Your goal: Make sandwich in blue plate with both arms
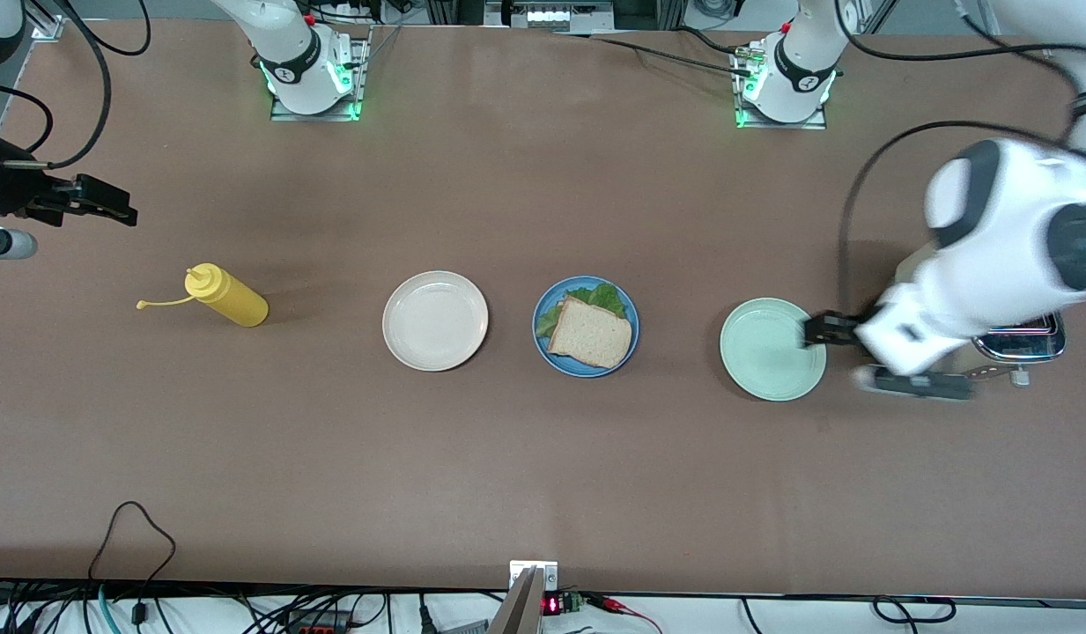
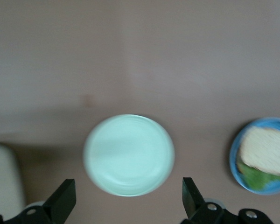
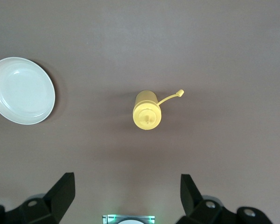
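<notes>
The sandwich point(image 1: 589, 332) lies in the blue plate point(image 1: 547, 352) at the table's middle: a bread slice on top, green lettuce showing under its edge nearest the robots. Both also show in the left wrist view, the sandwich point(image 2: 266, 151) on the blue plate point(image 2: 235, 161). My left gripper point(image 1: 816, 331) is open and empty, over the pale green plate's edge toward the left arm's end. In its wrist view the gripper point(image 2: 128, 201) has fingers wide apart. My right gripper point(image 1: 111, 209) is open and empty, raised over the right arm's end of the table, and shows in its wrist view point(image 3: 126, 196).
An empty pale green plate point(image 1: 767, 352) stands beside the blue plate toward the left arm's end. An empty cream-white plate point(image 1: 435, 320) stands beside it toward the right arm's end. A yellow squeeze bottle point(image 1: 230, 298) lies past the cream plate. A shiny metal container point(image 1: 1023, 342) sits under the left arm.
</notes>
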`<state>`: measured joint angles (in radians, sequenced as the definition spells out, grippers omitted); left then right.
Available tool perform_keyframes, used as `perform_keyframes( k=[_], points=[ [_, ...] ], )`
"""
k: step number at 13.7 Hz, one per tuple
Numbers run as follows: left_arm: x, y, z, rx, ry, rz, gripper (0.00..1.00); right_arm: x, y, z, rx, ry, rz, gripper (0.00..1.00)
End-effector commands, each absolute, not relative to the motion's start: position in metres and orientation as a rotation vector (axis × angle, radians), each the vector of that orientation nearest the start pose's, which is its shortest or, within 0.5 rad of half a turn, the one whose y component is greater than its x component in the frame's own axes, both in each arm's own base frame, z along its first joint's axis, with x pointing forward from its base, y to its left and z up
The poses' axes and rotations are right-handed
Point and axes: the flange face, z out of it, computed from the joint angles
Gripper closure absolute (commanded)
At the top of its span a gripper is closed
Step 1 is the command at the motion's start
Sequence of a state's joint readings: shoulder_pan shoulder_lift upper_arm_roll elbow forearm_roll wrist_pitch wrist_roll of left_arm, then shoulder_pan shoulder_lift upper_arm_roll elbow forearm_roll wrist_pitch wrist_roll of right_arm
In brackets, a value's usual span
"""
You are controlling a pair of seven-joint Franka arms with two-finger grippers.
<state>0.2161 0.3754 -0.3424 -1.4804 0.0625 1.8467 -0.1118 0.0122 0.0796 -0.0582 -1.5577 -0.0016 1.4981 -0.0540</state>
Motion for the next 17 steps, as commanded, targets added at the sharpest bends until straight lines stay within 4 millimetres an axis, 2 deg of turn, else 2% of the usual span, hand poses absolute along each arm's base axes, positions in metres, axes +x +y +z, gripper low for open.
perform_keyframes(
  k=[1,4,5,7,10,11,13,17],
  points=[
    [0.654,-0.003,0.529,-3.107,-0.119,-0.075,0.0,0.567,-0.03,0.588,-3.113,0.007,0.213,0.0],
    [0.615,0.011,0.57,-3.101,-0.162,0.066,0.0,0.567,-0.025,0.589,-3.115,0.004,0.219,0.0],
    [0.603,0.009,0.583,-3.113,-0.165,0.064,0.0,0.567,-0.025,0.589,-3.113,0.009,0.219,0.0],
    [0.579,0.009,0.586,-3.111,-0.093,0.07,0.0,0.566,-0.024,0.589,-3.106,0.009,0.218,0.0],
    [0.552,0.005,0.585,-3.153,-0.108,0.078,0.0,0.566,-0.022,0.589,-3.078,0.012,0.214,0.0],
    [0.543,0.012,0.585,-3.152,-0.13,0.083,0.0,0.566,-0.021,0.589,-3.078,0.01,0.216,0.0],
    [0.537,0.014,0.585,-3.15,-0.121,0.088,0.0,0.566,-0.021,0.589,-3.078,0.007,0.214,0.0],
    [0.536,0.018,0.583,-3.149,-0.128,0.097,0.0,0.566,-0.021,0.588,-3.078,0.007,0.218,0.0]
  ],
)
